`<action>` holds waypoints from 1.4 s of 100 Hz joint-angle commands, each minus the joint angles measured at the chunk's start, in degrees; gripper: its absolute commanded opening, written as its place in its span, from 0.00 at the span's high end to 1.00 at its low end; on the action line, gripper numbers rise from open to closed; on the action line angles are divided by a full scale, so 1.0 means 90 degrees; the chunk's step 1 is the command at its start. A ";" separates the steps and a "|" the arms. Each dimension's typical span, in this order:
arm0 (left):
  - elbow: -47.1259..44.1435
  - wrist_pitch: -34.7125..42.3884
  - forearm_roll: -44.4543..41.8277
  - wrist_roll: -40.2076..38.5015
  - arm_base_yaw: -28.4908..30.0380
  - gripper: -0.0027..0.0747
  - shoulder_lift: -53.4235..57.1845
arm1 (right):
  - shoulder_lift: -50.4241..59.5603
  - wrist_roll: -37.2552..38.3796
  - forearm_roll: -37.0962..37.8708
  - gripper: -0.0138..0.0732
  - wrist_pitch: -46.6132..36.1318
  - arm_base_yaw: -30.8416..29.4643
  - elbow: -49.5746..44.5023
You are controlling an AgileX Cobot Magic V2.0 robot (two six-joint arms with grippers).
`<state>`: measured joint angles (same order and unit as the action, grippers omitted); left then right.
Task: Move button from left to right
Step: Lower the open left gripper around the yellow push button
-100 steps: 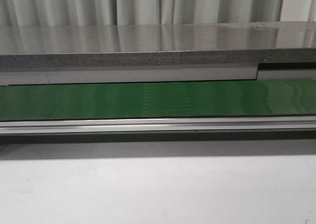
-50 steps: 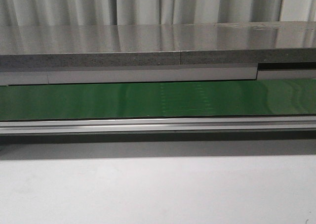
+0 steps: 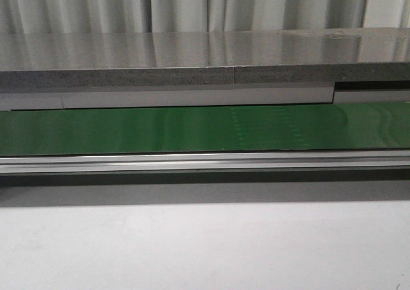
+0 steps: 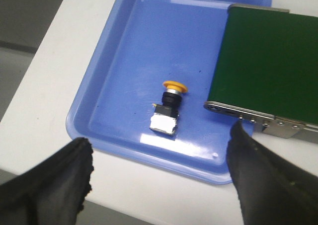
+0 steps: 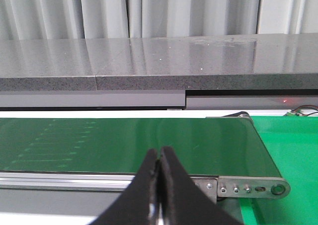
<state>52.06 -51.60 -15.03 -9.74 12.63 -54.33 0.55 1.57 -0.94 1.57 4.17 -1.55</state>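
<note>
The button (image 4: 168, 107), with a yellow-orange cap, black body and pale contact end, lies on its side in a blue tray (image 4: 104, 86) in the left wrist view. My left gripper (image 4: 159, 160) is open and empty, its black fingers (image 4: 59, 180) spread over the white table just short of the tray's near rim. My right gripper (image 5: 160, 158) is shut and empty, pointing at the green conveyor belt (image 5: 129, 140). Neither gripper nor the button shows in the front view.
The green belt (image 3: 205, 128) runs across the front view with a metal rail (image 3: 205, 162) along its near side and a grey stone counter (image 3: 205, 59) behind. The belt's end (image 4: 268, 56) overhangs the tray. A brighter green surface (image 5: 293, 150) lies past the belt's right end.
A faint pale pattern on the belt has shifted to the right, so the belt is running rightward. My left gripper has also moved.
</note>
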 commanded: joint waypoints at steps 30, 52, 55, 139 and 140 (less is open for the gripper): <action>0.1232 0.0405 0.0013 0.0403 0.0828 0.28 -0.2796 | 0.0128 -0.0016 0.0071 0.92 -0.0530 0.0002 0.0092; 0.2306 0.0251 0.1670 0.1694 0.1318 0.28 -0.4308 | 0.0128 -0.0016 0.0071 0.92 -0.0530 0.0002 0.0092; 0.2417 0.0201 0.1717 0.1733 0.1348 0.28 -0.4478 | 0.0128 -0.0016 0.0071 0.92 -0.0530 0.0002 0.0092; 0.2772 -0.0246 0.1977 0.2085 0.1443 0.28 -0.5395 | 0.0128 -0.0016 0.0071 0.92 -0.0530 0.0002 0.0092; 0.2772 -0.0246 0.1977 0.2100 0.1443 0.28 -0.5395 | 0.0128 -0.0016 0.0071 0.92 -0.0530 0.0002 0.0092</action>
<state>75.49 -54.34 1.82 8.61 25.46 -105.52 0.55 1.57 -0.94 1.57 4.17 -1.55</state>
